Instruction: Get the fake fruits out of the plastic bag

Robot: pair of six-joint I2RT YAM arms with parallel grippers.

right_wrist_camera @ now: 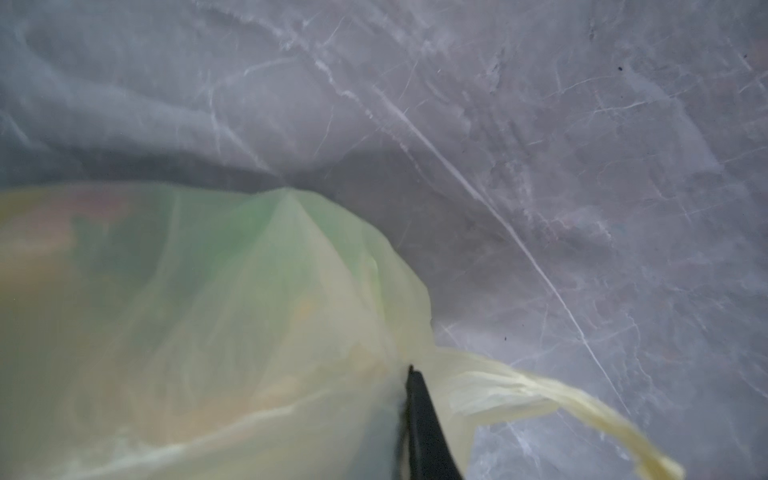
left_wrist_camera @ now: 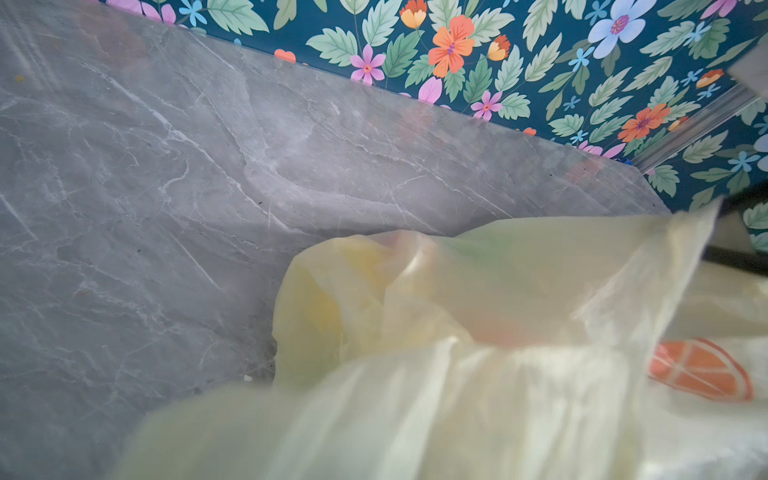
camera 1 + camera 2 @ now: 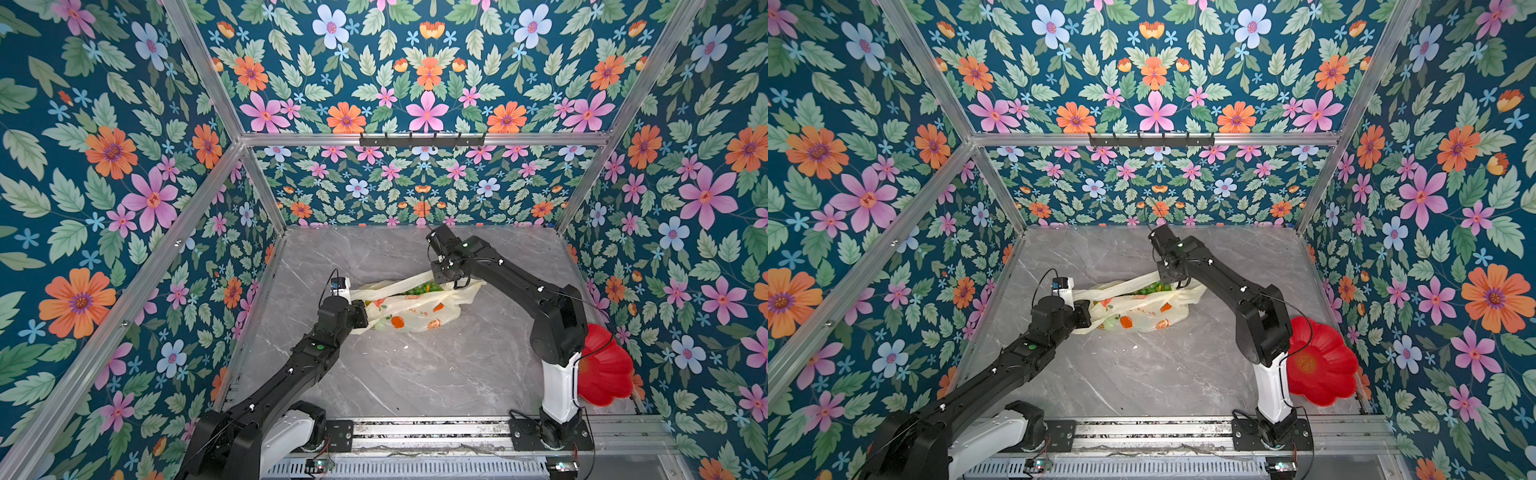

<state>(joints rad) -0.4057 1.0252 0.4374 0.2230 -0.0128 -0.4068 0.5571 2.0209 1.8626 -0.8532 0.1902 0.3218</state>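
Left gripper (image 3: pixel 360 311) is closed on the left end of the plastic bag (image 3: pixel 419 311), probably to anchor it. The bag lies mid-table with its mouth stretched to a slit. Green fake fruits (image 3: pixel 424 287) show inside, none out yet. Right gripper (image 3: pixel 441 277) is closing on the bag's far rim by a handle loop, likely spreading the mouth. Red dish (image 3: pixel 604 370) sits far right, behind that arm. Grey marble table (image 3: pixel 415 374); floral walls (image 3: pixel 124 166).

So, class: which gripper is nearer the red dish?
Right. The right gripper pinches the bag at its end toward the dish; the left gripper holds the opposite end, farther away.
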